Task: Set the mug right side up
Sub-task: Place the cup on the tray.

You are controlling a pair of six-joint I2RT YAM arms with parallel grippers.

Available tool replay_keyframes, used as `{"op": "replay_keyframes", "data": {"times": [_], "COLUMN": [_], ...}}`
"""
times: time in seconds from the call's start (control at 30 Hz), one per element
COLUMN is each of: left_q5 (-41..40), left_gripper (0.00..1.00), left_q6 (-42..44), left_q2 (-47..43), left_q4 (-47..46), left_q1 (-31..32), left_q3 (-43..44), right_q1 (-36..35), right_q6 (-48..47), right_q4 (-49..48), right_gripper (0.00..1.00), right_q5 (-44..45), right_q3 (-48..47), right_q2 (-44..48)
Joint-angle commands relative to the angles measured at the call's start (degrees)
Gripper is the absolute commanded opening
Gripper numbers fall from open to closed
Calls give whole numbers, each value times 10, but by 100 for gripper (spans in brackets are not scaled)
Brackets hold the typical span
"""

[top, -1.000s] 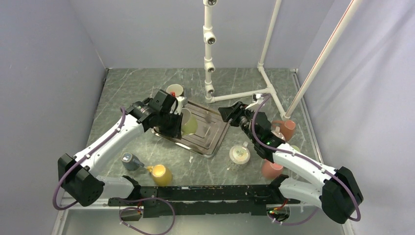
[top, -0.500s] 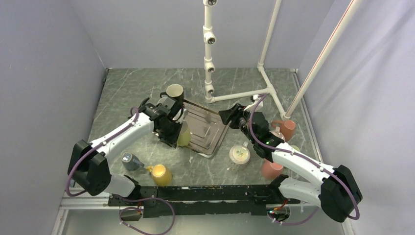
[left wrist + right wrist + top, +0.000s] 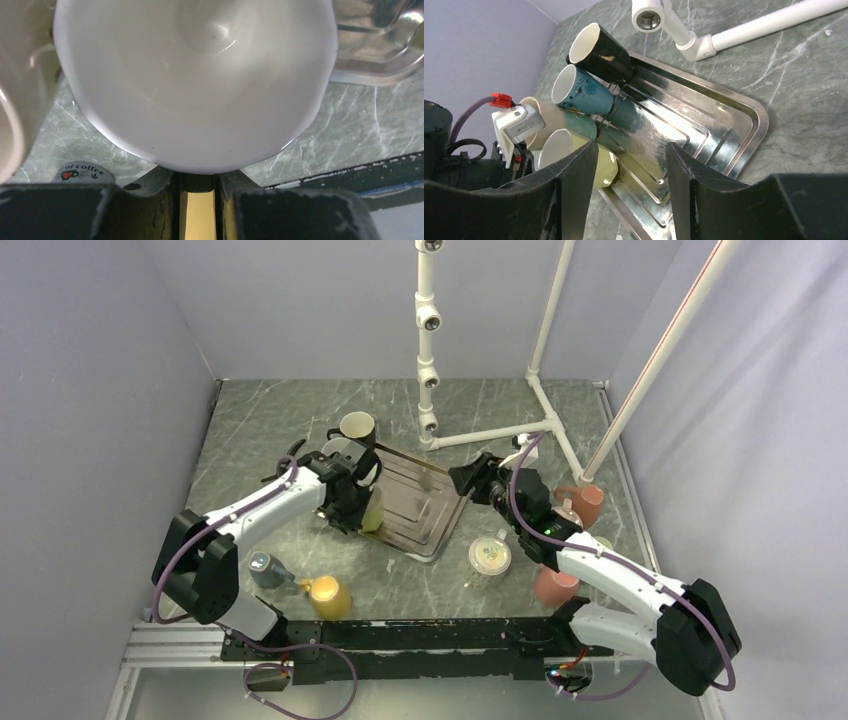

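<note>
— At the left rim of the steel tray (image 3: 425,505), checking position: lying which way from the left gripper (image 3: 197,182)?
— Sitting straight ahead and touching it: yellow-green mug (image 3: 195,75) upright, long axis running along the fingers, white mouth facing the wrist. Pinching narrowly on the handle, judging by the yellow strip between.
— Placing the right gripper (image 3: 631,155)?
— Hanging wide apart across the tray, farther off.
— Reading any writing?
— Showing "of coffee" on a round label (image 3: 80,172); nothing else legible.

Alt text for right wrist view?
The right claw, open, faces a steel tray with four mugs crowded along its left edge: a black mug, blue floral mug, cream mug and yellow-green mug. A white pipe lies beyond.
</note>
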State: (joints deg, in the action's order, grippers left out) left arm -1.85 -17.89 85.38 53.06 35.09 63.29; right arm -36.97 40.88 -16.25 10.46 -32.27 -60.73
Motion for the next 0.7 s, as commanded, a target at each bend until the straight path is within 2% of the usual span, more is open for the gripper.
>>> {"op": "replay_keyframes", "data": {"times": [0.0, 0.37, 0.43, 0.6, 0.67], "left_q5": [-39, -71, -78, -88, -92], "left_gripper": [3, 4, 8, 25, 29], "left_q6": [-12, -28, -29, -22, -23], "left_q2": [7, 32, 29, 30, 30], "left_q4": [-13, 24, 30, 49, 56], "left_q1": [2, 2, 2, 2, 2], "left_q3": [7, 22, 25, 42, 47], "right_q1": [4, 6, 5, 7, 7], "right_q6": [-10, -10, -8, -5, -4], "right_q4": [-10, -6, -8, -1, 0], "right_gripper": [56, 56, 56, 56, 56], "right_q5": [9, 3, 5, 8, 9], "right_q3": [-11, -12, -9, -10, -10], "right_q2": [17, 22, 25, 31, 32]}}
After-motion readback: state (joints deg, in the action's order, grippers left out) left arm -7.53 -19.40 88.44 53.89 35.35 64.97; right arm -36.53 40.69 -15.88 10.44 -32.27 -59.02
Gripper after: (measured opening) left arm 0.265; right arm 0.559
